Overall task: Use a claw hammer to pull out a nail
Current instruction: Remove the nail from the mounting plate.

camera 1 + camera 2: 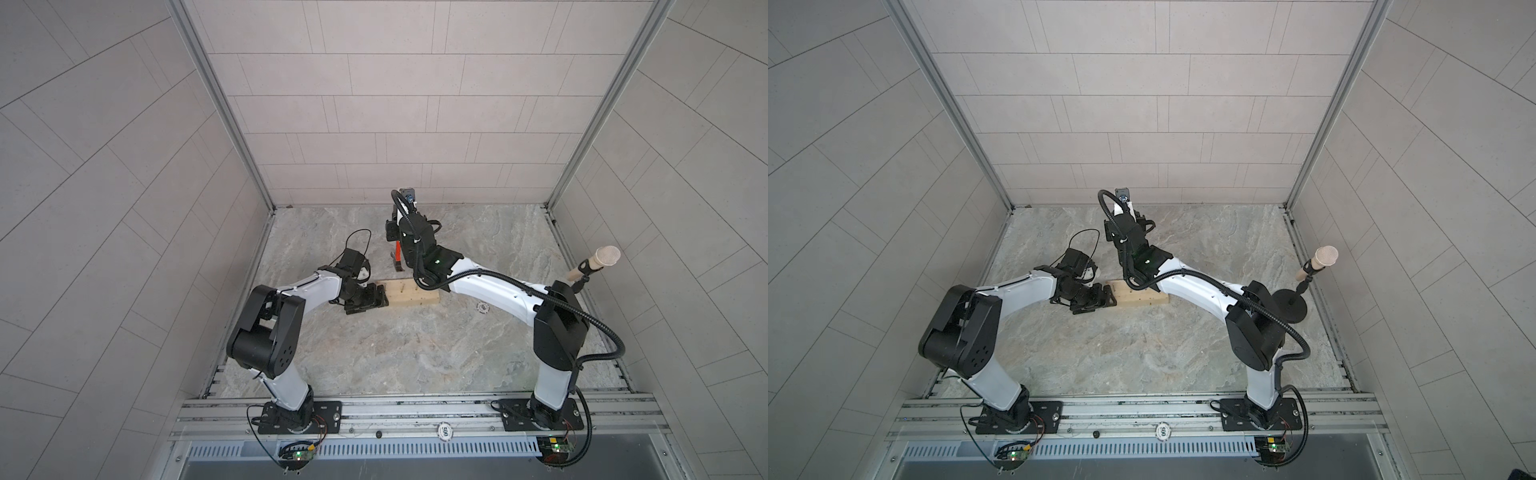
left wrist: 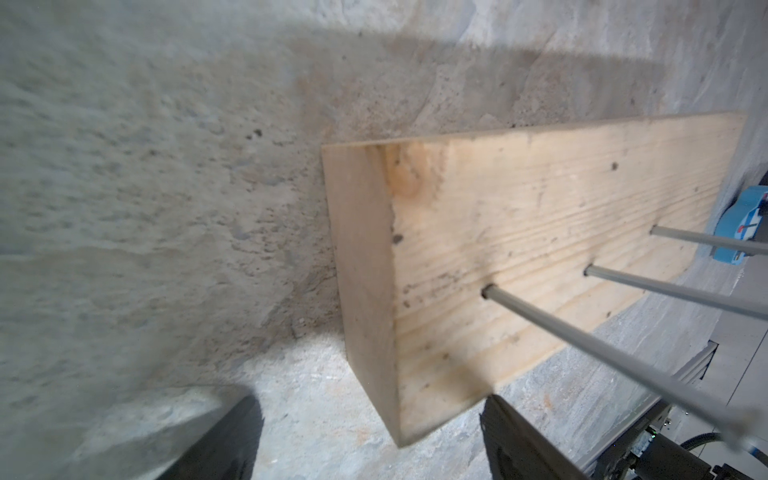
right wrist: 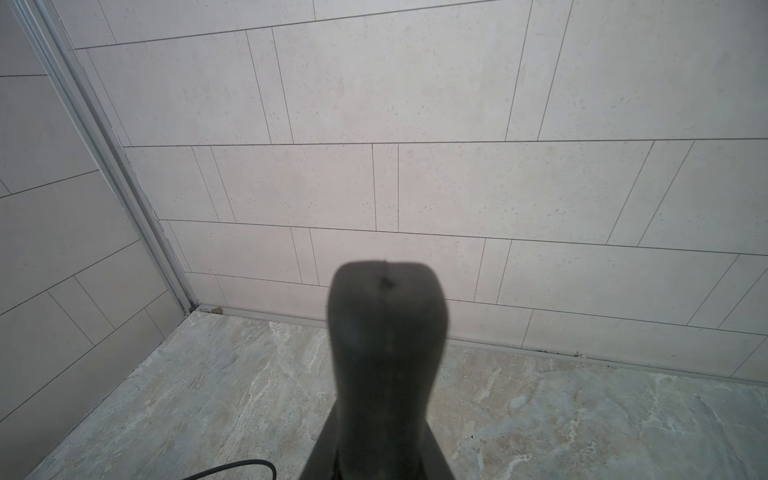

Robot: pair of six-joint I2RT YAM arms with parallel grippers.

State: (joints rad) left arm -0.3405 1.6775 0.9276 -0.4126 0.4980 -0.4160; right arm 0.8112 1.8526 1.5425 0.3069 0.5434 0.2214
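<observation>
- In the middle of the bench [image 1: 415, 357] lies a wood block [image 1: 419, 296] with three long nails [image 2: 484, 291] standing in it.
- The left gripper [image 1: 379, 298] sits at the end of the block that faces the bench's left edge. Its jaws stand wide apart, one on each side of that end, and do not squeeze it.
- The right gripper [image 1: 392, 232] is clamped tight on the hammer [image 1: 397, 251]. The hammer hangs head down, on the back side of the block. It is near the nails but does not seem to touch them.
- The block is not held. If the claw pulls a nail now, the whole block may lift or slide, and the nail may stay in.
- The nails are thin. If the claw comes in crooked or misses the top, it may slip off or bend the nail.
- A hard pull may twist the hammer in the jaws, because only the handle is gripped.
- The left wrist view shows the nails clearly, and a gap between one finger [image 2: 224, 440] and the block. In the top views the nails are tiny.
- The right wrist view shows the black handle end [image 3: 386, 332] and the wall, not the block.
- A top view shows the dark head [image 1: 397, 267]. No wrist view does.
</observation>
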